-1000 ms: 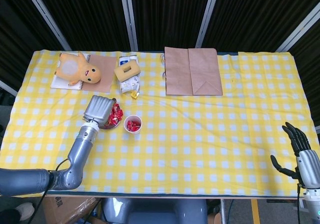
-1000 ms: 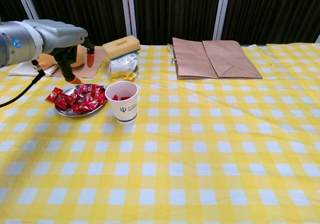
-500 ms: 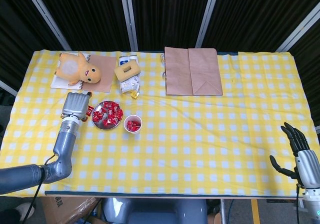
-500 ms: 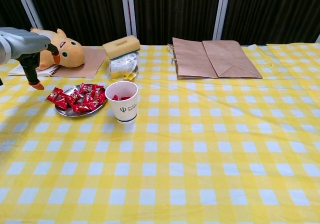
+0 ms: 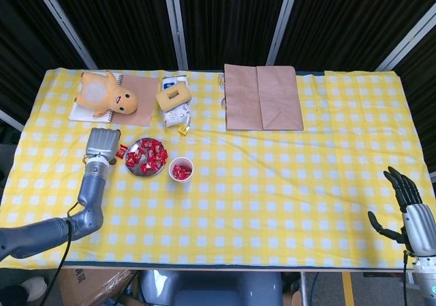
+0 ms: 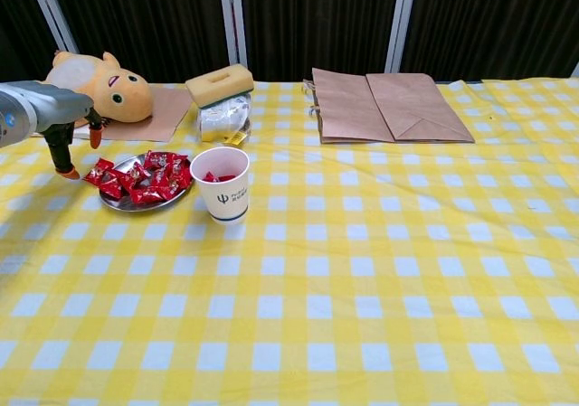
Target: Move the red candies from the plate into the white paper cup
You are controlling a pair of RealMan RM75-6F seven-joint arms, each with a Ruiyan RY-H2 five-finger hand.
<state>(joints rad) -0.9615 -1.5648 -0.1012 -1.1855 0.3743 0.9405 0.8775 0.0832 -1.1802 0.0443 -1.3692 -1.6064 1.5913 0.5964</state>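
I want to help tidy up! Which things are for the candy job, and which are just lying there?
For the job: red candies, metal plate, white paper cup, left hand.

Just lying about: plush toy, notebook, yellow sponge, brown paper bag.

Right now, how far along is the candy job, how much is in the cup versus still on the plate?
Done: a few red candies lie in the white paper cup. In hand: nothing visible; the left hand sits beside the plate, and the right hand is far off at the table's edge. Left: most red candies still heap on the plate.
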